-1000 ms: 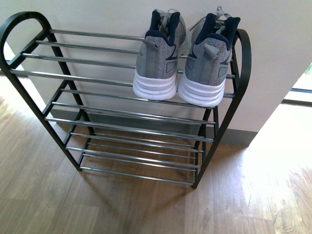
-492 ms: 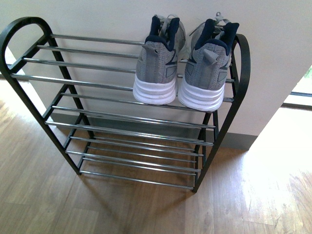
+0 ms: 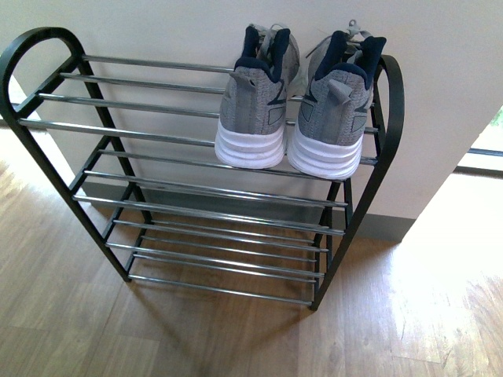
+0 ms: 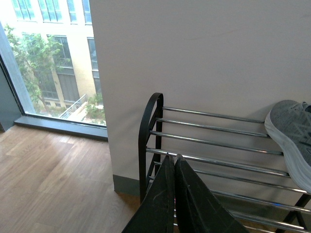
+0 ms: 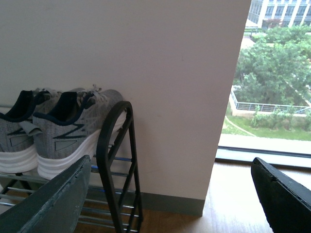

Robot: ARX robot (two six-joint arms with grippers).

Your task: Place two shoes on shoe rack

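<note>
Two grey knit sneakers stand side by side, heels toward me, on the top shelf of the shoe rack (image 3: 47, 126) at its right end: the left sneaker (image 3: 255, 102) and the right sneaker (image 3: 334, 110). No arm shows in the front view. My left gripper (image 4: 173, 158) is shut with nothing in it, in front of the rack's left end (image 4: 148, 126); one sneaker's toe (image 4: 291, 136) shows far off to the side. My right gripper (image 5: 170, 167) is open and empty beside the rack's right end frame (image 5: 114, 160), near the sneakers (image 5: 63, 131).
The rack stands against a pale wall (image 3: 157, 23) on a wood floor (image 3: 409, 314). Its lower chrome shelves (image 3: 212, 212) hold nothing. Floor-level windows lie past the wall on both sides (image 4: 48, 63) (image 5: 272, 82).
A little earlier the front view shifted slightly, the rack sitting a little lower in the picture. Since then only my left gripper has moved.
</note>
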